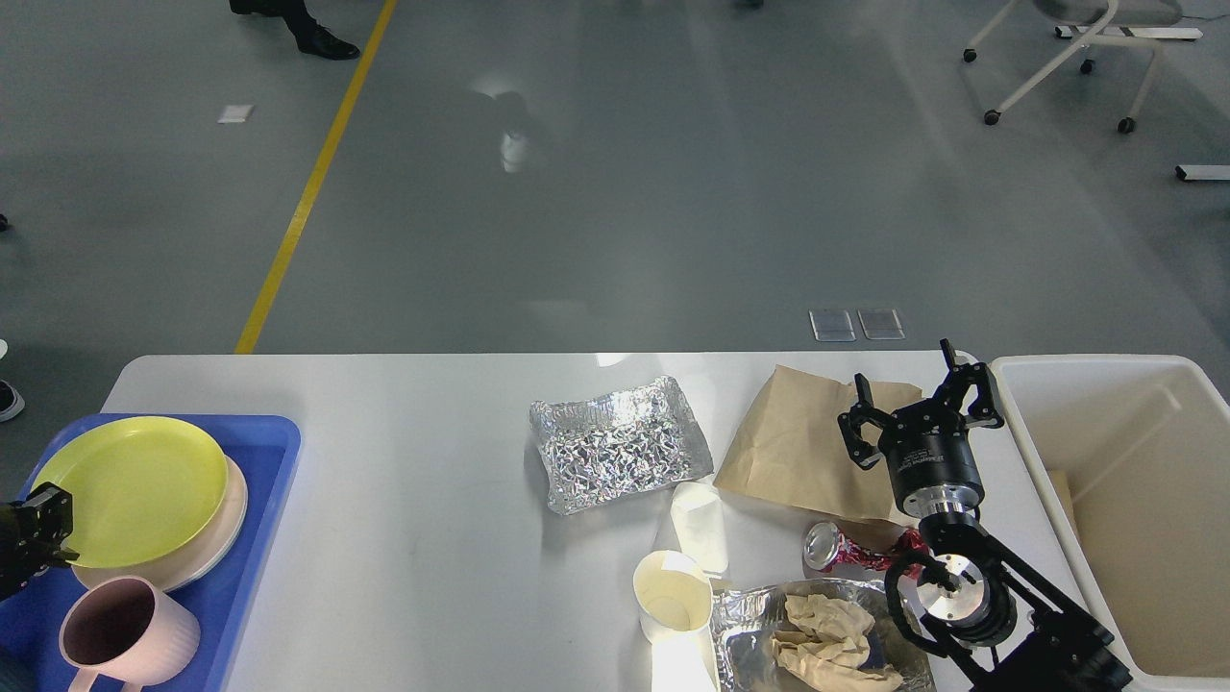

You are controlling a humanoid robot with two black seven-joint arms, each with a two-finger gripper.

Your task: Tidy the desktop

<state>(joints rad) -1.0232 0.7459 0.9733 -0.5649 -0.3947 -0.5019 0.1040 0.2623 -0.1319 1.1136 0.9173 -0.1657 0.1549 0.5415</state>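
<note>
The white desktop (413,481) fills the lower half of the head view. Litter lies on its right half: a crumpled foil tray (620,457), a brown paper bag (798,452), a crushed red can (846,550), an upright paper cup (673,596), a white cup (700,524) lying on its side, and a second foil tray (759,625) holding crumpled paper (831,639). My right gripper (913,389) stands open over the bag's right edge, holding nothing. My left gripper (34,533) is small and dark at the far left, by the rim of a yellow plate (135,485).
A blue tray (264,452) at the left edge carries the yellow plate stacked on a paler plate, plus a pink mug (125,634). A cream plastic bin (1019,384) stands against the desktop's right end. An office chair (1076,58) and a person's shoe (327,43) are on the grey floor beyond.
</note>
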